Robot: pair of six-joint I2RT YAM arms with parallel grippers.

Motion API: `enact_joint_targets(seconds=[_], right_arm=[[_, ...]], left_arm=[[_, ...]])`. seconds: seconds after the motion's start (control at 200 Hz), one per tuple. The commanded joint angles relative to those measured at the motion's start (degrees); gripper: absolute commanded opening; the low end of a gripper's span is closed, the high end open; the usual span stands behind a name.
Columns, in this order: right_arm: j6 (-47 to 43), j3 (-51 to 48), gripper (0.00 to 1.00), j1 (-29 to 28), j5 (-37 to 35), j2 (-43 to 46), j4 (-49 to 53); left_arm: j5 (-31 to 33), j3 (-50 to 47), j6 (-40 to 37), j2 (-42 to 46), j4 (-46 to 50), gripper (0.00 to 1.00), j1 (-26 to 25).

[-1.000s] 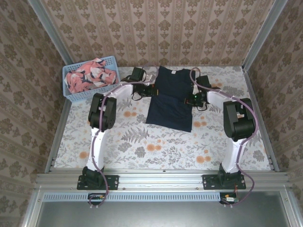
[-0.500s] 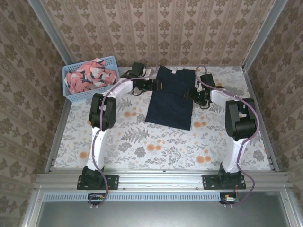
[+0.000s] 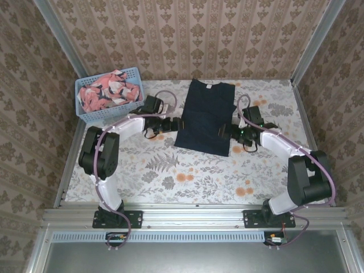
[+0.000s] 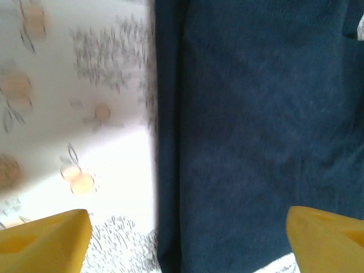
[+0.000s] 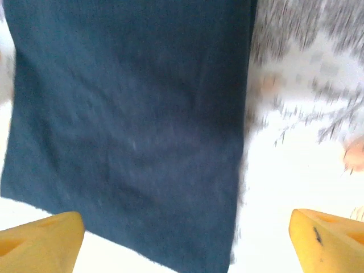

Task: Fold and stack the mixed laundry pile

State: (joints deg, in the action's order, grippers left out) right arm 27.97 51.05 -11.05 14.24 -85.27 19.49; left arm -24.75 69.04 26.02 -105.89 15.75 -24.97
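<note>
The dark navy garment lies flat on the table with its sides folded in, a long rectangle running from back to middle. My left gripper sits at its lower left edge, open, with the navy cloth spread below and between the yellow fingertips. My right gripper is at the lower right edge, open too, looking down on the navy cloth's near corner between its fingertips. The coral-pink printed garment is bundled in the basket.
The light blue perforated basket stands at the back left corner. A floral tablecloth covers the table. Patterned walls close in the back and both sides, and a metal rail runs along the near edge.
Both arms have drawn back toward the near side, sliding down along the navy garment's edges from its middle to its lower half. The garment's sides now lie folded in.
</note>
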Motion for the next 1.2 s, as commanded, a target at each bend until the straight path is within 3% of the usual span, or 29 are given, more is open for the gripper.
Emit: enact_joint_targets(seconds=[0.0,0.215,0.39,0.505,0.595,0.645,0.68,0.82,1.19], right_arm=[[2.5,-3.4,0.86,-3.1,1.6,1.7,2.1],[9.2,-8.1,0.70,-3.8,2.7,0.7,-5.7],[11.2,-8.8,0.63,-3.8,2.5,-1.7,-8.6],[13.1,-9.6,0.51,-3.8,3.2,-2.8,-11.0],[13.4,-10.0,0.37,-3.8,2.8,-3.2,-11.2],[13.0,-10.0,0.24,-3.7,2.7,-2.9,-10.7],[12.8,-9.9,0.18,-3.5,2.7,-2.7,-10.2],[10.4,-9.7,0.12,-2.4,2.4,-1.0,-6.7],[7.3,-16.4,0.11,-2.7,4.0,10.4,6.6]], left_arm=[[-3.6,-4.7,3.7,1.9,-5.9,0.87,-0.7],[-3.5,-5.0,4.9,-1.1,-9.0,0.70,-2.6],[-3.7,-5.4,7.1,-2.3,-9.8,0.52,-3.0],[-3.7,-7.7,8.6,-1.7,-10.9,0.40,-3.5],[-4.1,-9.3,9.3,-1.7,-12.0,0.21,-3.7],[-4.4,-9.8,9.4,-1.8,-12.0,0.00,-4.0],[-4.4,-10.2,9.5,-1.6,-11.6,0.00,-4.3],[-3.9,-13.2,9.8,1.7,-10.0,0.00,-6.1],[1.0,-24.6,16.2,13.6,-6.0,0.00,-16.3]])
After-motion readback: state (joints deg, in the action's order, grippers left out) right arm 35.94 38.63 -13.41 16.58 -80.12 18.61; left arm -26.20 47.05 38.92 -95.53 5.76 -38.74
